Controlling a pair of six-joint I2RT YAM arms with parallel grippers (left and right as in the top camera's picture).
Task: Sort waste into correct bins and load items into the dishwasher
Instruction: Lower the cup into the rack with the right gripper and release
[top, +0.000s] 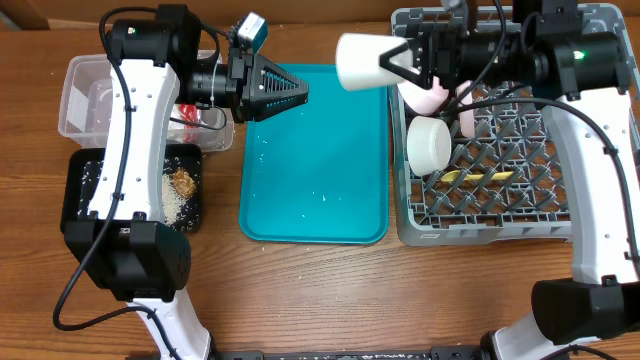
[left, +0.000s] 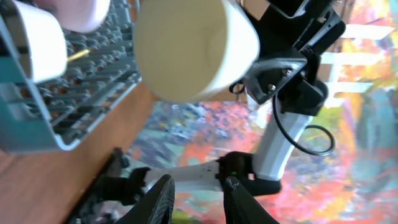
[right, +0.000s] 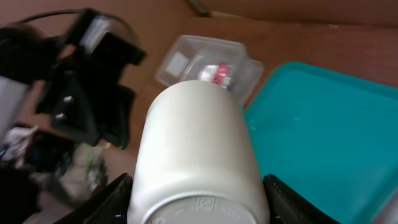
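A wooden table (top: 300, 290) holds a teal tray (top: 310, 190) in the middle, a grey dish rack (top: 480, 238) at right, and a black tray (top: 78, 170) and clear tub (top: 75, 100) at left. Over the teal tray's far right corner, the right gripper (top: 398, 62) clamps a white cup (top: 360, 60) lying sideways. The left gripper (top: 302, 92) faces it, fingers slightly parted and empty. Beyond the table is a blurred, many-coloured surface.

No legible text, stamp (right: 200, 203) under cup (right: 193, 143) — blurred

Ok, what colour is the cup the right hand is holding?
The cup is plain white with no pattern. It shows best in the overhead view.
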